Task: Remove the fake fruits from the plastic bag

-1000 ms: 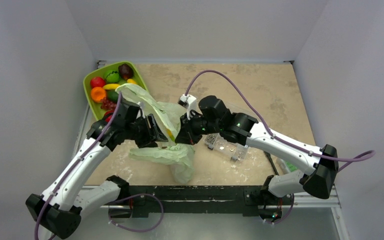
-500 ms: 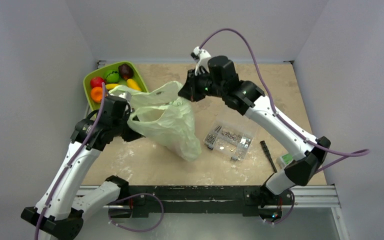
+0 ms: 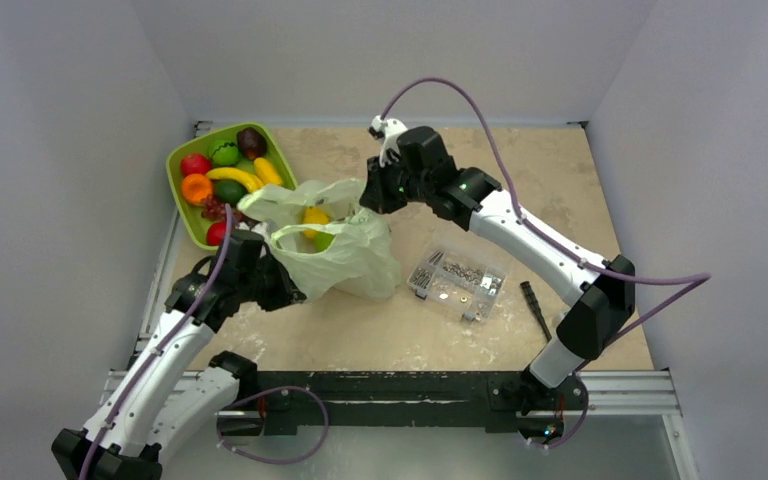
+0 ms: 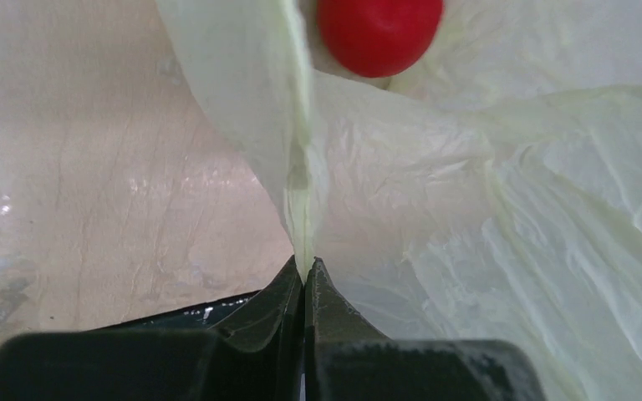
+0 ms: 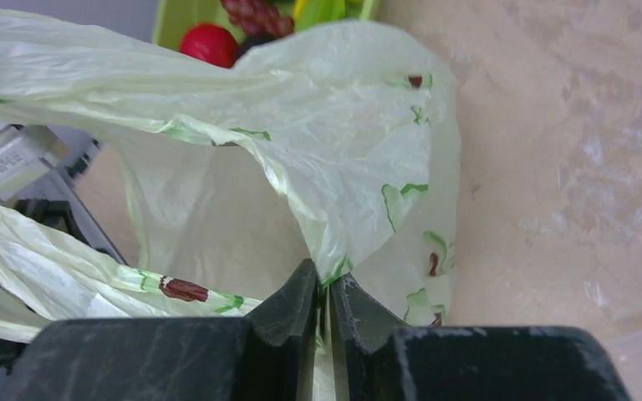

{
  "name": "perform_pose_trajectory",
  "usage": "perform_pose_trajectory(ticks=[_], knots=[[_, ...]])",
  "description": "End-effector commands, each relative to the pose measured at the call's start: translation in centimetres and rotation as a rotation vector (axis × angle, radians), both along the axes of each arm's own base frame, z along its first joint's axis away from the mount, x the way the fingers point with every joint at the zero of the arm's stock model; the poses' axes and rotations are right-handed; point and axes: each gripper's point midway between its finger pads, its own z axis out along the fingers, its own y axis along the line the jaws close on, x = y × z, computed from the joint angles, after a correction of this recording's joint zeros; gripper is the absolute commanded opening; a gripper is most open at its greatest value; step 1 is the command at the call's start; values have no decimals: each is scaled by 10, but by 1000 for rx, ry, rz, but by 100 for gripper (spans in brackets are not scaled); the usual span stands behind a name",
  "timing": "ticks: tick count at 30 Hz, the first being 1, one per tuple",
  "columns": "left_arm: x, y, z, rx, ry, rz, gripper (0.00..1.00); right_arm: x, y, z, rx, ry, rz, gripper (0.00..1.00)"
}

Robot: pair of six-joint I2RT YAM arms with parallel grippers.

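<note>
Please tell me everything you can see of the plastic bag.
The plastic bag is thin, crinkled, translucent pale green, with small avocado prints. It is held open above the table: the left gripper and the right gripper each pinch its rim. A yellow fruit and a light green fruit show inside.

Pale green plastic bag (image 3: 360,262) with green-brown avocado prints; yellow fruit (image 3: 315,216); light green fruit (image 3: 323,240); mottled beige table (image 3: 520,180)

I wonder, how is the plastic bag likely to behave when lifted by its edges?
The plastic bag is probably floppy: it sags, creased, between the left gripper and right gripper. Its thin film may slip where pinched. The yellow fruit inside would likely roll to the lowest fold.
</note>
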Motion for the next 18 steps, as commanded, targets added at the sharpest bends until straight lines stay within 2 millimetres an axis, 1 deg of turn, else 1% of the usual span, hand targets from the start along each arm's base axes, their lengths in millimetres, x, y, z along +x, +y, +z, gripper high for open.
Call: perform_pose_trajectory(ticks=[1, 2, 4, 5, 6, 7, 9, 11, 13, 16, 18], knots=[[-4, -21, -23, -154, 7, -10, 0, -15, -4, -21, -38, -23, -43, 19], [-5, -23, -29, -175, 21, 4, 0, -16, -10, -29, -55, -3, -82, 28], [-4, -26, -40, -205, 36, 28, 0, -18, -24, -44, -91, 62, -189, 56], [-5, -27, -47, -218, 60, 40, 0, -21, -30, -49, -105, 106, -233, 67], [-8, -28, -53, -230, 94, 57, 0, -29, -33, -52, -110, 149, -265, 78], [-11, -30, -55, -246, 112, 58, 0, -35, -34, -53, -104, 172, -295, 86], [-15, -37, -54, -296, 116, 46, 0, -49, -33, -45, -63, 169, -353, 98], [-18, -34, -52, -306, 92, 56, 0, -60, -32, -34, -15, 165, -396, 99], [-22, -27, -52, -286, 74, 82, 0, -68, -36, -32, 23, 200, -454, 99], [-25, -23, -50, -284, 53, 83, 1, -83, -34, -34, 75, 258, -523, 99], [-26, -25, -50, -287, 49, 65, 4, -90, -31, -41, 97, 300, -573, 99]])
